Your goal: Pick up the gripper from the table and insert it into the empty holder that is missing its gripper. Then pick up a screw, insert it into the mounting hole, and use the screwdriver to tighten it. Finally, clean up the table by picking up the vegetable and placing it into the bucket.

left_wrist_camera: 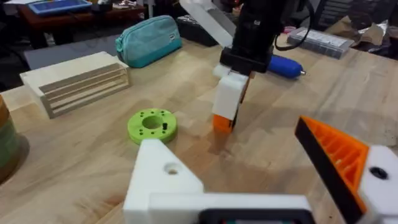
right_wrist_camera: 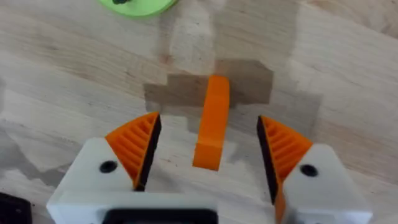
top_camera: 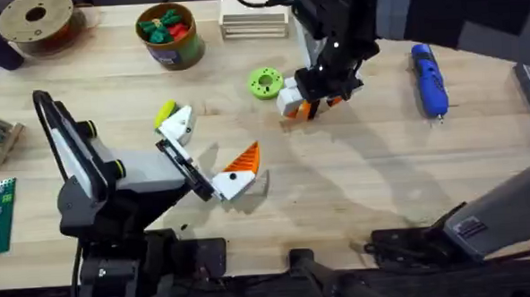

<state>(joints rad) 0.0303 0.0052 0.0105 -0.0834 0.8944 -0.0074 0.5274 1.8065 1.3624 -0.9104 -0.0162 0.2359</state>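
Right arm reaching across the middle from the right, wrist pitched down. Right end effector [top_camera: 312, 100] low over the counter, orange pads [right_wrist_camera: 138, 146] spread wide apart, nothing clamped between them. Left arm folded near its base at lower left, forearm angled toward centre. Left end effector [top_camera: 208, 154] parted: one finger orange-padded [left_wrist_camera: 339, 152], the other plain white [left_wrist_camera: 163, 177].

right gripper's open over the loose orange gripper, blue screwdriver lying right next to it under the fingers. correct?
Not quite. The right gripper is open over the orange gripper, but the screwdriver is not under its fingers: the overhead view shows it lying apart, farther toward the table's right edge. Near the orange piece is the green disc.
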